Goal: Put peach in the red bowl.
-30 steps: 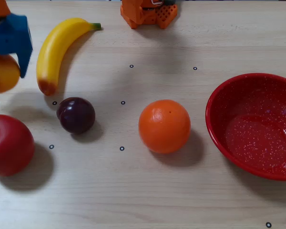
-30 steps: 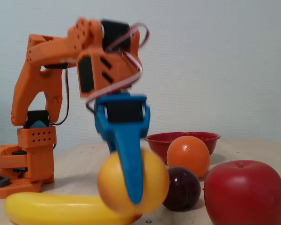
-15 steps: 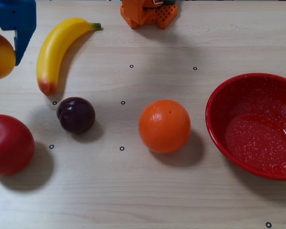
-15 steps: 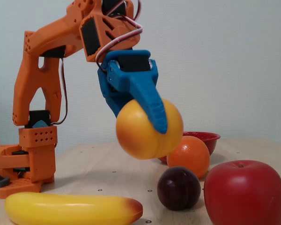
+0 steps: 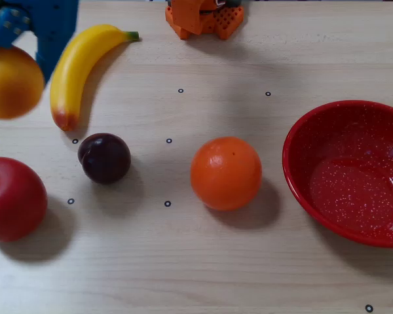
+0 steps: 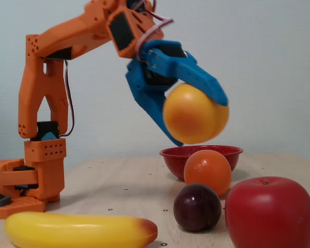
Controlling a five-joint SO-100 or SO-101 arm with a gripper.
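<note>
Blue plastic gripper (image 6: pixel 196 116) clamps smooth round peach (image 6: pixel 195 114) aloft; glossy speckled red bowl (image 5: pixel 301 137) on woodgrain table (image 5: pixel 203 261).

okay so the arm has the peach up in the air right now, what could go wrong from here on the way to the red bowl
1. The peach is round and smooth, pinched between the blue gripper fingers high above the table; a jolt might let it slip and roll.
2. The orange sits between the peach and the red bowl; a low carry could clip it.
3. Released from this height, the peach might bounce out of the bowl.
</note>
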